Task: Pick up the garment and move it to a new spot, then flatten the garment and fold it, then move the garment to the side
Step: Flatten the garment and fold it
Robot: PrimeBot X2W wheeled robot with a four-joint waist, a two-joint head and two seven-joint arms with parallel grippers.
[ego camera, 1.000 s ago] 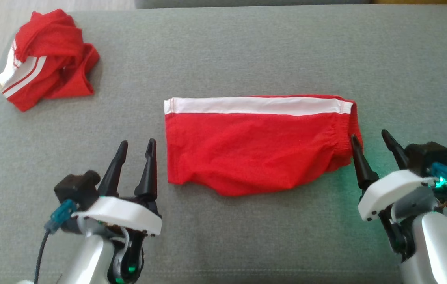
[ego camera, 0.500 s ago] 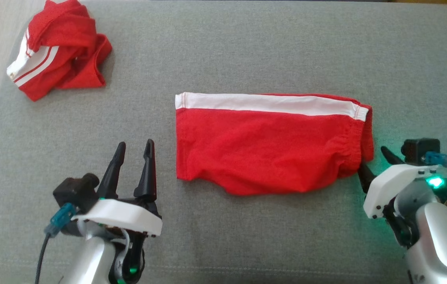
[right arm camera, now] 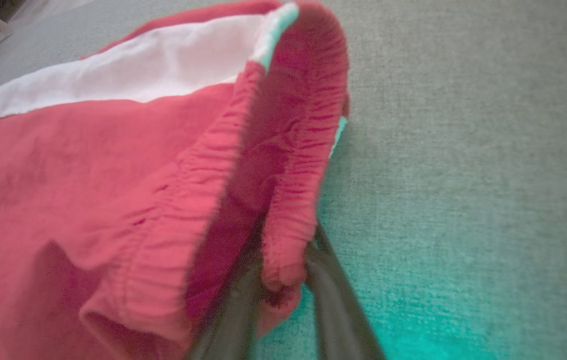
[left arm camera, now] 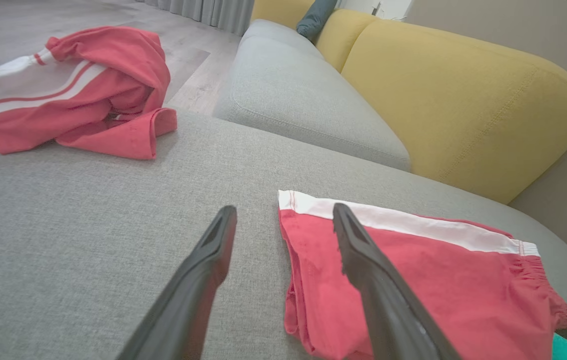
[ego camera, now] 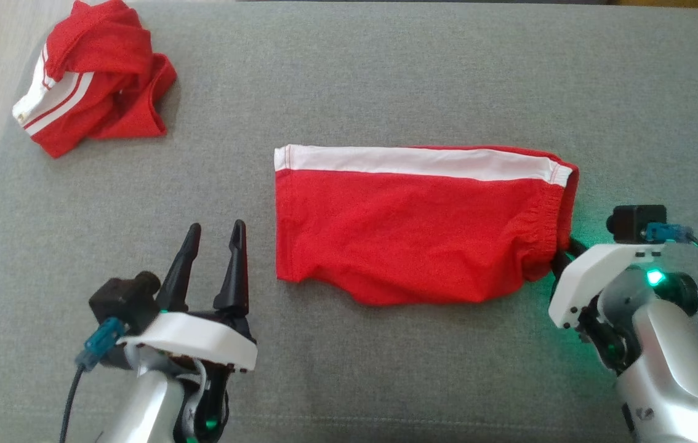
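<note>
Folded garment (ego camera: 410, 227) flat mid sofa cushion (ego camera: 386, 74); right claw (right arm camera: 287, 250) clenched on waistband end; left claw (ego camera: 216, 225) released, just beside hem edge. Step likely side move. Next: right alone pulls and lifts waistband end, left stays open

Counting two red-and-white fabric garments: flat folded garment (ego camera: 410, 240) centre, crumpled garment (ego camera: 96, 80) far left; two black-fingered grippers, left gripper (ego camera: 216, 227), right gripper (ego camera: 561, 261)

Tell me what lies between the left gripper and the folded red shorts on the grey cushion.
Nothing visible. The open left gripper is beside the left end of the folded red shorts with a white stripe, with bare grey fabric cushion between. The crumpled red-and-white garment lies off at the far left corner, out of that path.
</note>
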